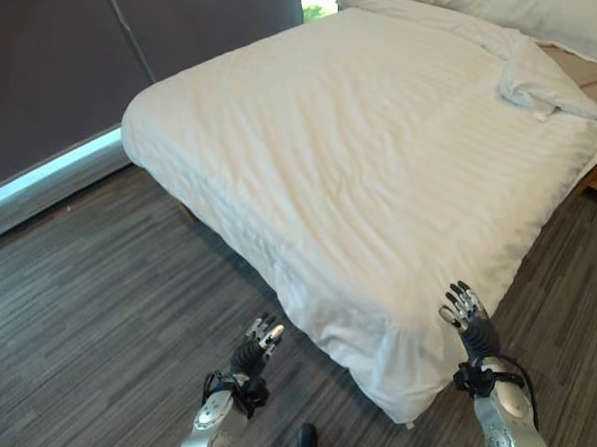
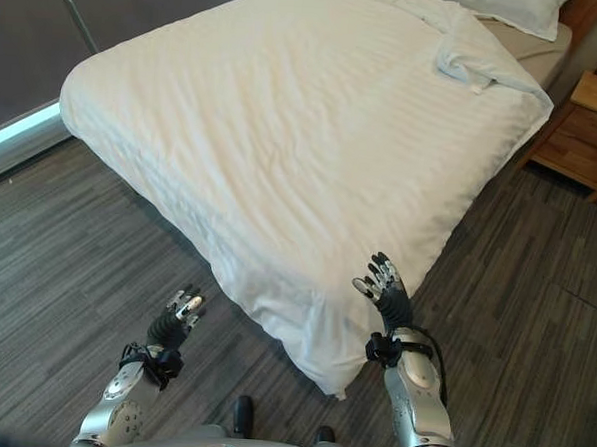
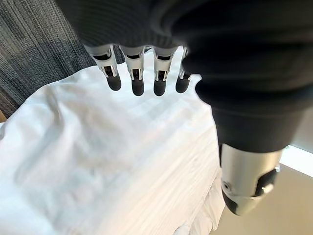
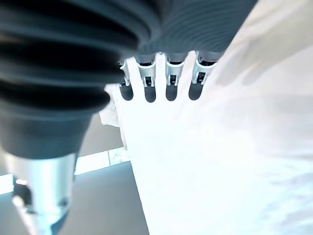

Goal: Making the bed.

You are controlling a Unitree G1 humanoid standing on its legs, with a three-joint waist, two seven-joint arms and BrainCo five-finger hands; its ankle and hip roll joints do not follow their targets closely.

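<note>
Covering nearly the whole bed (image 1: 577,73), a white striped duvet (image 1: 362,157) lies spread fairly smooth, its near corner hanging down over the mattress edge toward the grey wood-grain floor (image 1: 94,313). At the far right corner the duvet is folded back in a crumpled flap (image 1: 531,86), leaving a strip of beige sheet bare beside a white pillow (image 1: 529,20) at the head of the bed.

Both hands are raised in front of the bed's near corner, neither touching the cloth. The left hand (image 1: 262,340) hovers over the floor just left of the hanging corner, its fingers (image 3: 137,81) released and held straight in a row, with nothing in them. The right hand (image 1: 464,307) stands near the drooping right edge of the duvet, at about the level of the mattress top; its fingers (image 4: 168,81) are likewise straight and relaxed, grasping nothing, with the white cloth showing past them in the right wrist view.

A wooden nightstand (image 2: 584,128) stands to the right of the bed near its head. Dark curtains (image 1: 87,52) hang along the wall to the left, with a bright strip of light at their lower edge.
</note>
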